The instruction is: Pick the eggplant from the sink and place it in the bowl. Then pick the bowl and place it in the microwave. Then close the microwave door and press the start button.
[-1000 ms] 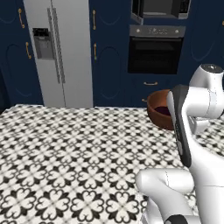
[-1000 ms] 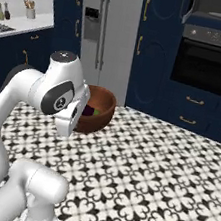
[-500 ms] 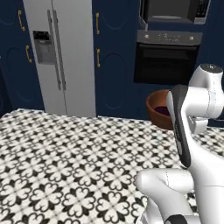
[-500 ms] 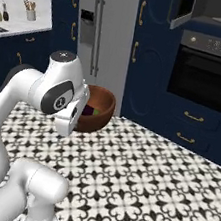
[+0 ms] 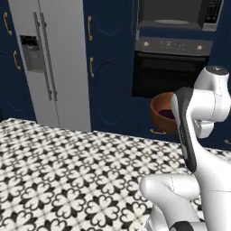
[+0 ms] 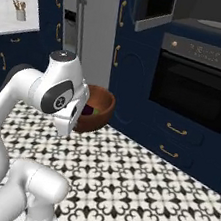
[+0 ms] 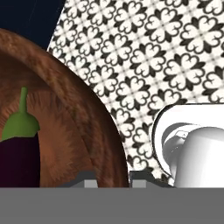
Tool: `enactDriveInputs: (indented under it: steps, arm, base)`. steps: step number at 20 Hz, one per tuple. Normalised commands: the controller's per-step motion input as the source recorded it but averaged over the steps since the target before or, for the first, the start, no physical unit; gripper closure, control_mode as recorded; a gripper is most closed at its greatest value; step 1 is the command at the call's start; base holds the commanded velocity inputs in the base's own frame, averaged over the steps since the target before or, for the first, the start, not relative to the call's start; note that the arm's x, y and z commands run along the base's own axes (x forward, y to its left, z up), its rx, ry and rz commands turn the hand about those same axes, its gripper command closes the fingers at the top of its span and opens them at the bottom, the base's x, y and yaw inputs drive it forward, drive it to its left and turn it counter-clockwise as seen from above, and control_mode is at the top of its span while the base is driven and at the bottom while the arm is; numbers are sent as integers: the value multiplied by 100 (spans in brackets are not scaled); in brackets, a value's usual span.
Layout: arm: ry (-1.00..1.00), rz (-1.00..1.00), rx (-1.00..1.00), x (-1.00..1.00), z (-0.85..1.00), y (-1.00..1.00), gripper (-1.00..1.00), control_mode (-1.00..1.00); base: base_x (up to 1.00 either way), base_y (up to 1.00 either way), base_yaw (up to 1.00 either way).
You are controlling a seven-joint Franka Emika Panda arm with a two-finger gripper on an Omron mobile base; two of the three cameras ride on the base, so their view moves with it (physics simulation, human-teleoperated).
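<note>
In the hand view my gripper (image 7: 113, 178) is shut on the rim of the reddish-brown bowl (image 7: 65, 100), one fingertip inside the wall and one outside. The dark purple eggplant (image 7: 19, 162) with its green stem lies inside the bowl. The arm holds the bowl (image 5: 160, 110) (image 6: 100, 108) in the air above the patterned floor, with the eggplant (image 5: 168, 114) (image 6: 88, 110) showing in it. The microwave (image 5: 178, 13) (image 6: 213, 15) sits high in the cabinet wall ahead, its interior visible. The microwave door (image 6: 154, 8) stands swung open to the left. The sink is out of view.
A black oven (image 5: 169, 67) (image 6: 196, 91) sits directly under the microwave. A steel fridge (image 5: 49, 58) (image 6: 85, 27) stands to the left among navy cabinets. A white counter (image 6: 16, 16) with a utensil holder is at the far left. Patterned floor (image 5: 67, 171) lies between me and the wall.
The whole picture has shifted: the base has driven closer to the oven and microwave wall, which now looms larger. The bowl with the eggplant stays in my gripper.
</note>
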Motion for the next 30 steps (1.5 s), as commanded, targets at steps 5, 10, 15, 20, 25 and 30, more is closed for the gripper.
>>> enactDriveInputs:
  steps: [5,10,15,20,25,30]
  arm:
    - [0,0,0,0,0,0,100,100]
    - [0,0,0,0,0,0,100,100]
    - [0,0,0,0,0,0,100,100]
    - [0,0,0,0,0,0,100,100]
    - [0,0,0,0,0,0,100,100]
    - [0,0,0,0,0,0,100,100]
  base:
    - [63,-100,20]
    - [62,-100,19]
    - [58,-94,16]
    - [61,-57,4]
    - [80,-30,6]
    - [60,-8,10]
